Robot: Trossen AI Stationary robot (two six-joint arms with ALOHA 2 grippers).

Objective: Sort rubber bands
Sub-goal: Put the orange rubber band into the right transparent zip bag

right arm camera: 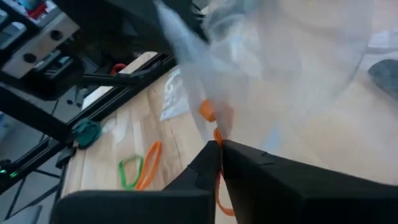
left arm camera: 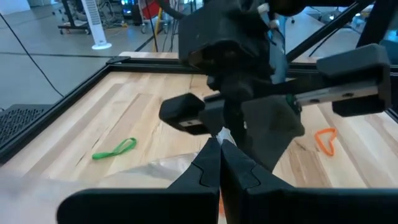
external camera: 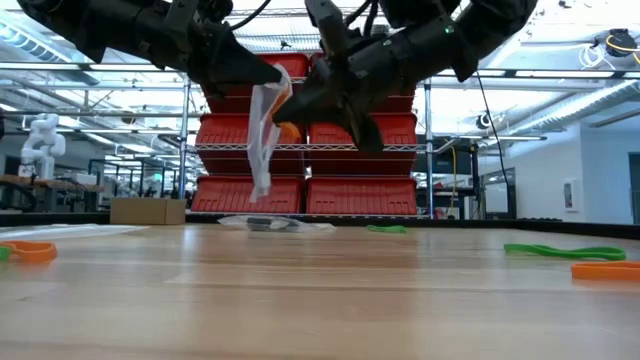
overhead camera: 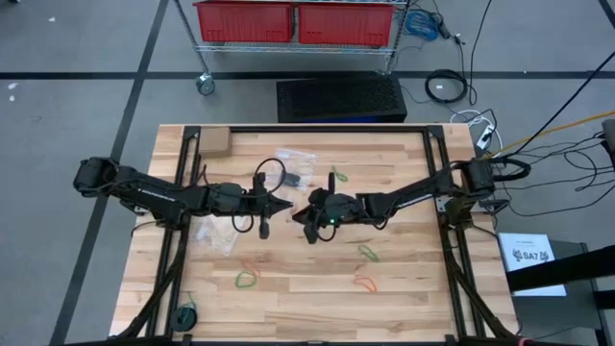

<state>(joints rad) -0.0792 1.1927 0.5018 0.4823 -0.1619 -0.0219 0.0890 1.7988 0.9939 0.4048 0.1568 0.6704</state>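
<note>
1. High view: left gripper and right gripper meet mid-table; loose rubber bands lie nearer the front
2. Low view: left fingers clenched on a limp clear bag, hanging above the table
3. Right wrist view: right fingers pinch an orange band at the bag; it looks thin and floppy, best nipped anywhere on its loop
</note>
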